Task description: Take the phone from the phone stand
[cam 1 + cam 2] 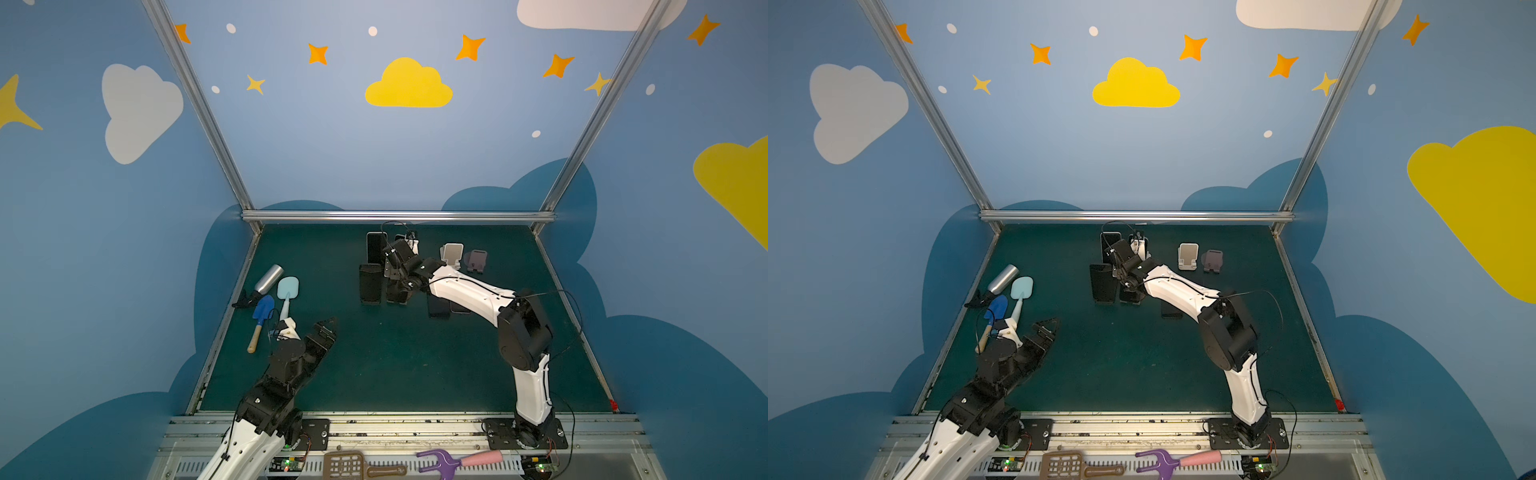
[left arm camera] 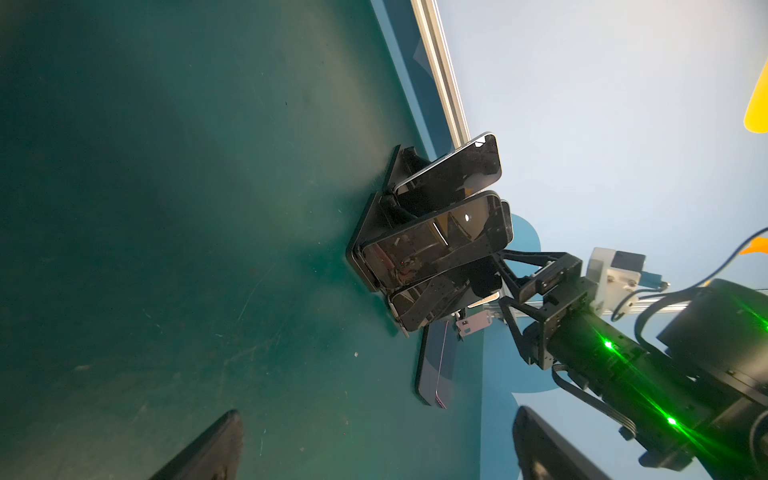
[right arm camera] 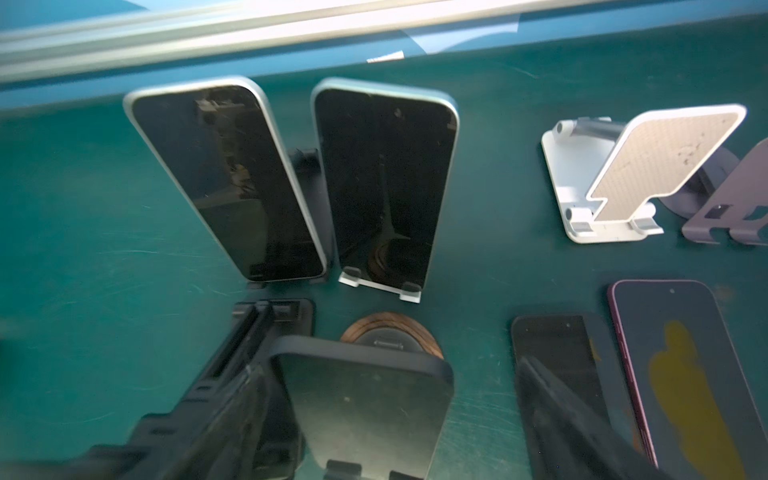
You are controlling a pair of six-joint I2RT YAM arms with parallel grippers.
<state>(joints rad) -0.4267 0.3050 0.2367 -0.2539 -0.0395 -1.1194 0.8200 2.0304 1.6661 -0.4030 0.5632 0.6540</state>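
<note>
A phone [image 3: 361,399] in a dark case leans on a stand with a round wooden base [image 3: 415,332]. My right gripper [image 3: 386,415] hangs open around its top end, with one finger [image 3: 232,395] close beside the case and the other clear of it. In both top views this gripper [image 1: 394,266] [image 1: 1122,259] sits over the cluster of phones at the back middle. Three more phones [image 1: 376,247] [image 1: 370,282] [image 3: 386,183] stand on stands there. My left gripper [image 1: 328,326] [image 2: 380,453] is open and holds nothing, low at the front left.
An empty white stand [image 1: 452,255] and an empty purple stand [image 1: 478,261] stand at the back right. Two phones [image 1: 438,307] [image 3: 685,374] lie flat under my right arm. A silver bottle [image 1: 268,278], blue trowel [image 1: 262,316] and pale spatula [image 1: 286,291] lie at the left.
</note>
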